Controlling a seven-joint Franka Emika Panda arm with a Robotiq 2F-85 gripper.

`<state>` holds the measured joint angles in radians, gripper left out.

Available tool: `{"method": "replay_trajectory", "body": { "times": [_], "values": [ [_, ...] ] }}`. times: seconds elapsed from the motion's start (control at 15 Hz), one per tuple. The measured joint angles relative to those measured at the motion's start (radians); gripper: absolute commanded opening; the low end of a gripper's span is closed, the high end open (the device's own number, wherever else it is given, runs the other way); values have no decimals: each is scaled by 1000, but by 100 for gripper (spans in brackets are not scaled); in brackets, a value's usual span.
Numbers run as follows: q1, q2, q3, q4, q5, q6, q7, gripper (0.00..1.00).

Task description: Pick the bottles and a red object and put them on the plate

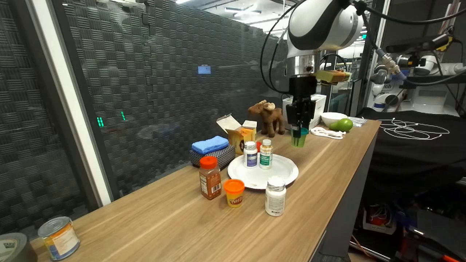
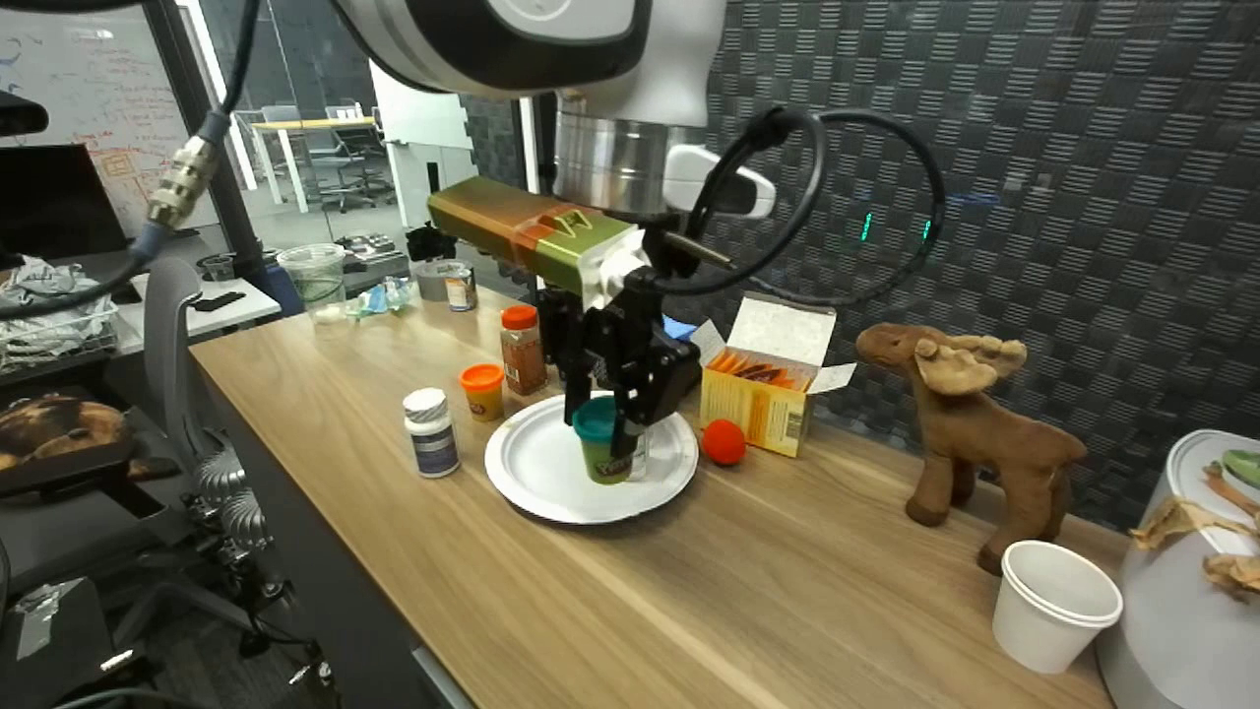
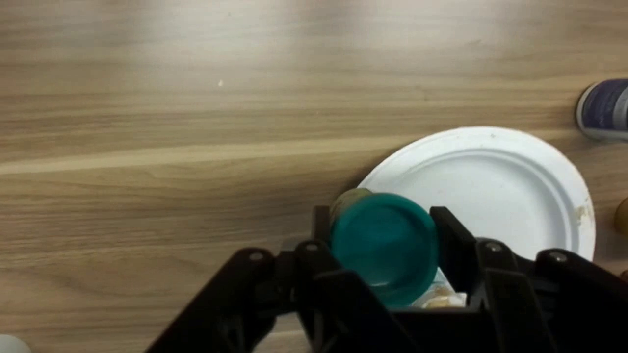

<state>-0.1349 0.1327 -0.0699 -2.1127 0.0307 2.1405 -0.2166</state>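
1. In an exterior view, two bottles [image 1: 251, 156] on the plate [image 1: 284, 171] nearly hide the red ball [image 1: 259, 146], twelve o'clock.
2. Pincer [image 3: 383, 228] partly closed, gripping green tub [image 3: 387, 250].
3. Wrist view, from tub: third bottle [image 3: 604, 109] cut off, two o'clock; open tabletop [image 3: 171, 108], ten.

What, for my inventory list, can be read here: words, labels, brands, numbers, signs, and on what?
"Play-Doh", slightly blurred: orange-lidded tub.
"Duck", probably: tape roll.
"11", glowing green: dark wall.
"1", likewise green: dark wall.
"rch", word ending: background machine.
Too small or blurred: bottles, spice jar, can, yellow box, green tub, whiteboard.
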Motion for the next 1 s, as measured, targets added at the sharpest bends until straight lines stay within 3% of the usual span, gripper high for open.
{"method": "replay_trajectory", "body": {
  "times": [0.4, 1.0],
  "values": [
    [68, -39, 41, -109, -74, 4, -42, 28],
    [115, 32, 60, -97, -160, 105, -42, 28]
  ]
}}
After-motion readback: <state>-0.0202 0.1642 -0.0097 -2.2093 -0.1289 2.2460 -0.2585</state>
